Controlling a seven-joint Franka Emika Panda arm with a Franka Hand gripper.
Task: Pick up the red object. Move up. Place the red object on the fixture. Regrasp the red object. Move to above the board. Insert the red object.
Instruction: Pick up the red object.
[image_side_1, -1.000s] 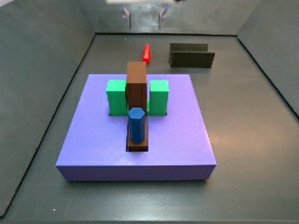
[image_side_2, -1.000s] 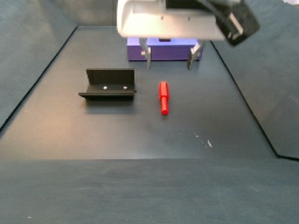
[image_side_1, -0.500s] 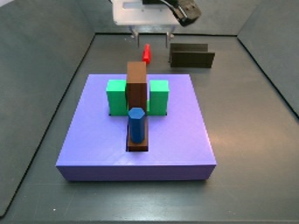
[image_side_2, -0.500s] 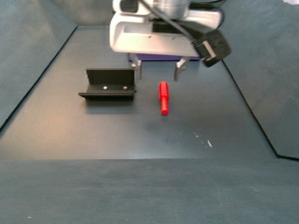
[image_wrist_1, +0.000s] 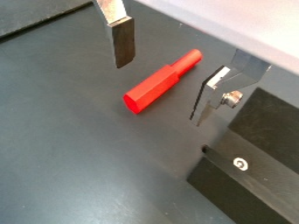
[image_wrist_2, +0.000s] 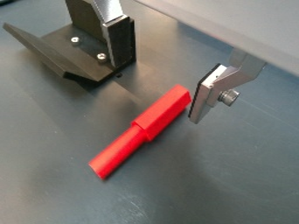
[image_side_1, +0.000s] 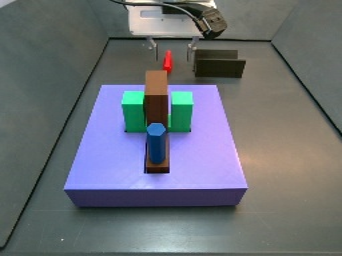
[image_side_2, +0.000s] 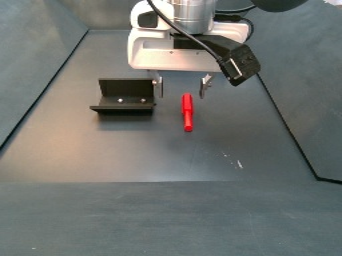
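Observation:
The red object (image_side_2: 187, 112) is a slim red peg lying flat on the dark floor; it also shows in a side view (image_side_1: 167, 61) and in both wrist views (image_wrist_1: 162, 81) (image_wrist_2: 140, 131). My gripper (image_side_2: 185, 90) is open just above one end of the peg, with one finger (image_wrist_1: 121, 39) on each side of it and no contact. It also shows in a side view (image_side_1: 182, 45) and in both wrist views (image_wrist_1: 160, 90) (image_wrist_2: 158, 96). The fixture (image_side_2: 124, 97), a dark bracket, stands beside the peg (image_side_1: 218, 65) (image_wrist_2: 65, 52). The purple board (image_side_1: 201, 160) lies apart from them.
On the board stand a brown upright block (image_side_1: 158, 95), two green blocks (image_side_1: 134, 110) and a blue peg (image_side_1: 156, 142). Grey walls enclose the floor on all sides.
My gripper has come down from high above the floor to just over the red peg, jaws still open. The peg and fixture have not moved.

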